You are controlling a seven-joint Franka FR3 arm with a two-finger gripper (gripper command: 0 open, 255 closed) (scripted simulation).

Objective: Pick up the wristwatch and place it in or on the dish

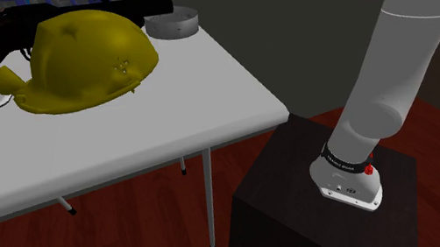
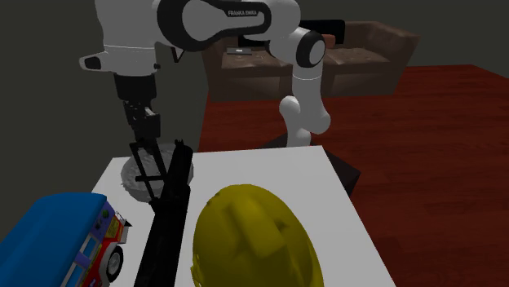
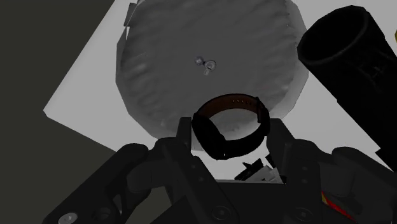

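gripper [image 3: 230, 135]: pinching the wristwatch [image 3: 207, 133] between both fingers
wristwatch: black strap, hanging over the dish's rim
dish [image 3: 178, 57]: grey, round, on white table [image 3: 89, 95]

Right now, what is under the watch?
The grey dish, sitting on the white table. The claw holds the wristwatch above it. Together they cover part of the dish's rim.
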